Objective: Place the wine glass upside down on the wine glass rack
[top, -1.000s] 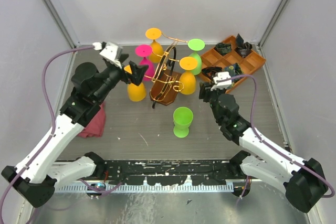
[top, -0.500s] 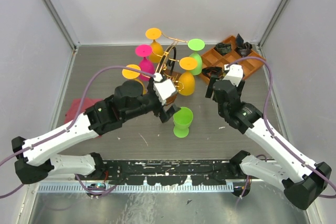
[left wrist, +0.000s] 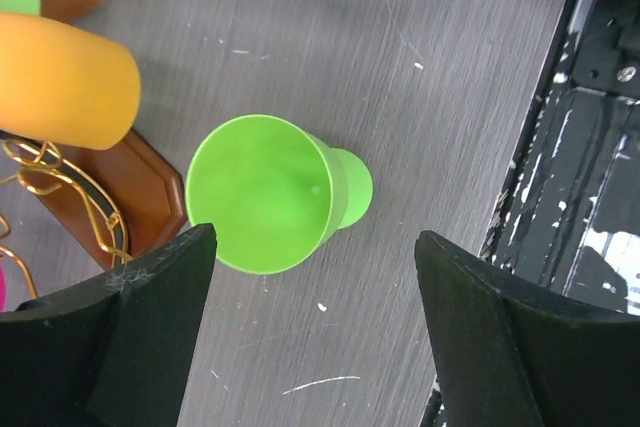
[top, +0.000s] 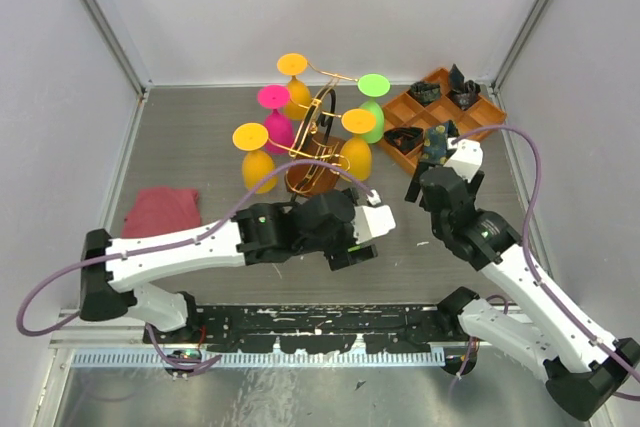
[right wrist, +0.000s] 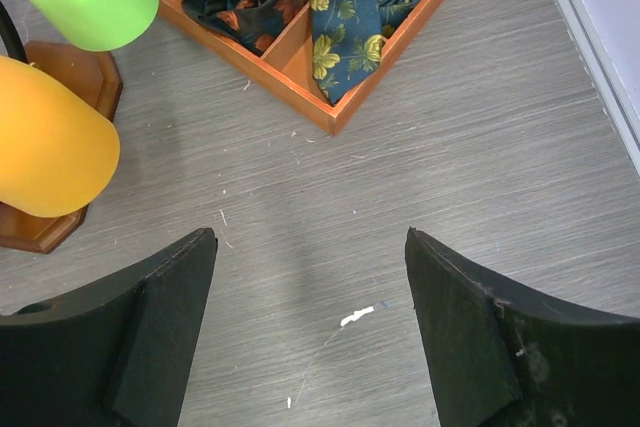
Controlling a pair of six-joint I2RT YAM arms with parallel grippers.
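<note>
1. Wine glass [left wrist: 265, 192] — green, stood upright on the worktop [left wrist: 450, 67], rack base [left wrist: 145, 192] at its 9 o'clock.
2. Left gripper [left wrist: 312, 247] — held spread, nothing pinched; glass lies at 11 o'clock, this arm judged nearer.

Bright, even light from above. Shadows on the table [top: 200, 147] are soft, faint and short. All three views are sharp edge to edge, with vivid, saturated colours.

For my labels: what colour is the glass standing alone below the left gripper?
The glass is bright green; the left wrist view shows it best.
</note>
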